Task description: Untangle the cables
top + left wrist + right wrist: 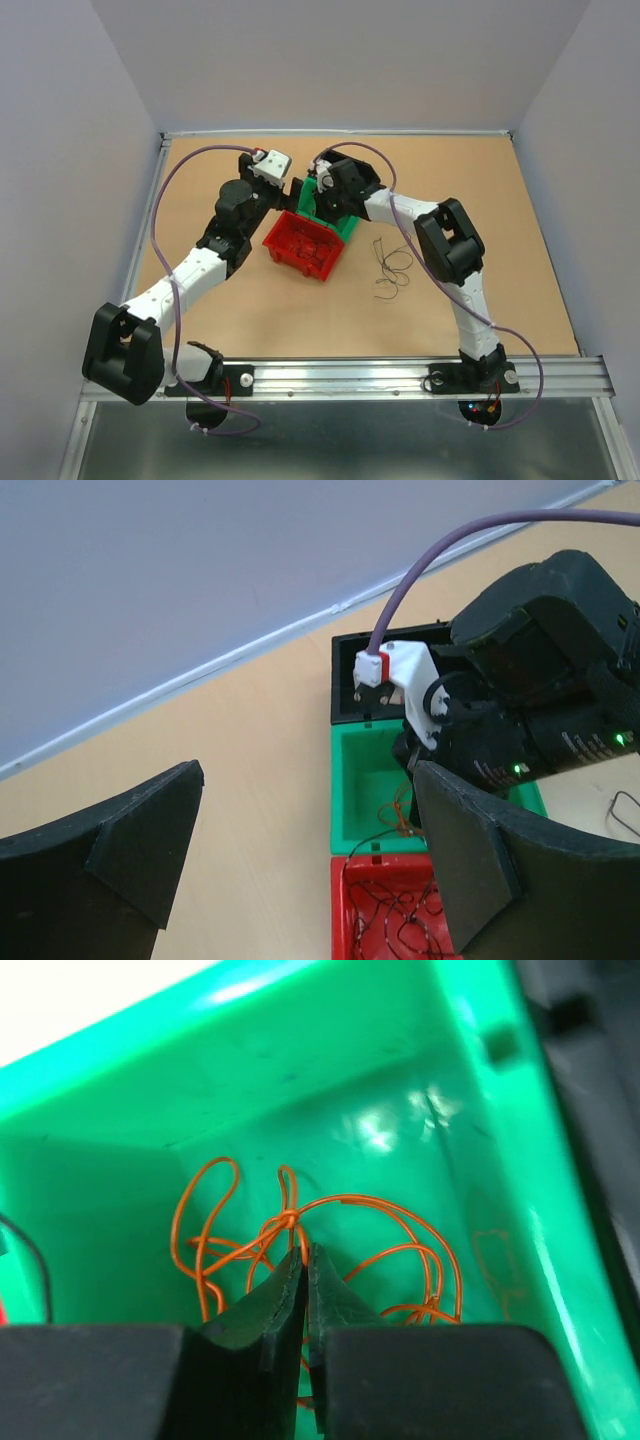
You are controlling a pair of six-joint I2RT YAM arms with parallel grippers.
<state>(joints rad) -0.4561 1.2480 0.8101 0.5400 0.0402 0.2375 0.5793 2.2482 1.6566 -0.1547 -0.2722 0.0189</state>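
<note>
Orange cable (pixel 350 1200) lies in loose loops on the floor of the green bin (pixel 300 1090). My right gripper (pixel 305 1252) reaches down into that bin, its jaws pressed nearly together on a strand just below the orange knot. Dark and red cables (pixel 400 920) lie tangled in the red bin (pixel 345 910), and one dark strand climbs over the wall towards the green bin (pixel 365 780). Another dark cable (pixel 392 265) lies loose on the table right of the bins. My left gripper (pixel 305 780) hovers wide open above the table left of the bins, holding nothing.
A black bin (pixel 350 680) stands behind the green one, in a row with the red bin (pixel 303 245). The right arm's wrist (pixel 540 680) and its purple cable hang over the bins. Grey walls enclose the table on three sides.
</note>
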